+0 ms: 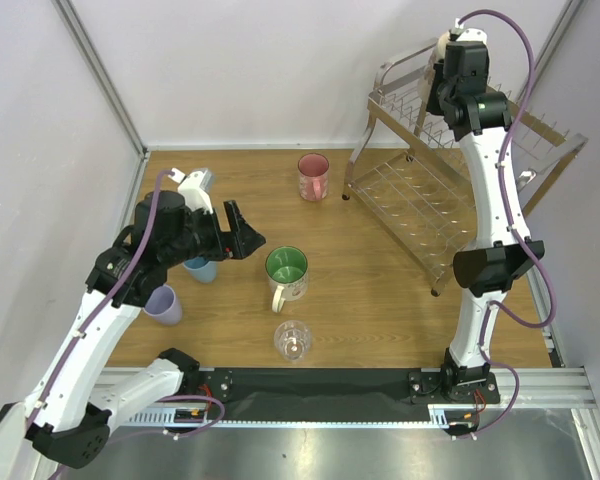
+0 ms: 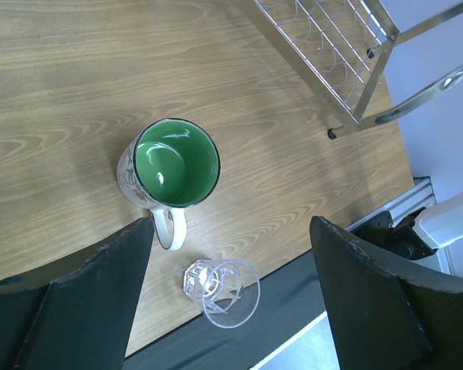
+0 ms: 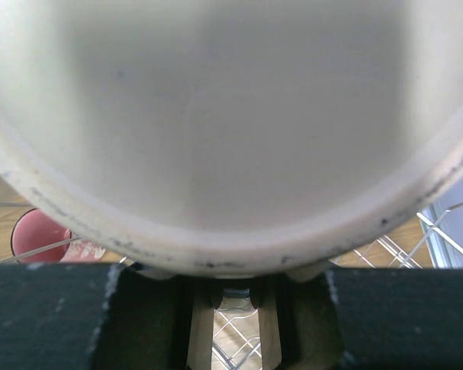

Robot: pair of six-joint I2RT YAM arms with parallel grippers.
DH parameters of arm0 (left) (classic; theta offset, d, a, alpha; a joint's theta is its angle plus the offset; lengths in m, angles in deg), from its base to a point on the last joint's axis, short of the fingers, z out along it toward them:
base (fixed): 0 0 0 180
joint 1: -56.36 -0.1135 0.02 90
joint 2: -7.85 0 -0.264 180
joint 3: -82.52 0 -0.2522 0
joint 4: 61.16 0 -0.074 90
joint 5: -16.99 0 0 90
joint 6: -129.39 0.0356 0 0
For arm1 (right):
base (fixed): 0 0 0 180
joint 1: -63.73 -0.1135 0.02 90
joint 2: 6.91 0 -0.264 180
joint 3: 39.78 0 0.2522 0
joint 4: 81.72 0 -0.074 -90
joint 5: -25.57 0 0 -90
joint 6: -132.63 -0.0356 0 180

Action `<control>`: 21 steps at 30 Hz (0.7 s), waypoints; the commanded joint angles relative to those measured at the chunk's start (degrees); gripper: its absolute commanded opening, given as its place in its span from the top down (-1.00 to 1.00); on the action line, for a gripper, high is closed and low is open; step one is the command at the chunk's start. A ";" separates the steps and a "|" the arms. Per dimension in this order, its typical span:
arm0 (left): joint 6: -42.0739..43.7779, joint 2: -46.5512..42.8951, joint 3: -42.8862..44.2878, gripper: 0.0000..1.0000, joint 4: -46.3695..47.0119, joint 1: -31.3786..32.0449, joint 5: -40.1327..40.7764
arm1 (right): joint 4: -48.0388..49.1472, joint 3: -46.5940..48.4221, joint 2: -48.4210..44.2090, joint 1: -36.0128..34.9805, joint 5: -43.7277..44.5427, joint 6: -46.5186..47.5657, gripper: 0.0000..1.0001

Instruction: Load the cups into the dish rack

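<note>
On my right wrist feed the beige mug fills nearly everything, blurred and cut off on three sides, so I only catch a sliver of the pink mug beneath its rim. From above, the left arm covers only the upper part of the light-blue tumbler.

White arm links with black joints; purple cables alongside; scuffed black tool fingers.
</note>
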 commanded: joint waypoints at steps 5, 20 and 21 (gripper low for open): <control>1.00 0.38 1.29 -0.76 1.41 -0.88 -1.30 | 8.34 2.03 -0.15 -0.94 1.04 -0.46 0.89; 1.62 0.46 2.08 -0.77 0.70 -1.76 -1.65 | 7.55 2.29 0.55 -0.94 1.66 -0.73 0.20; 1.62 0.47 1.99 -0.77 0.88 -1.85 -1.74 | 7.55 2.29 0.47 -0.86 1.66 -0.81 0.17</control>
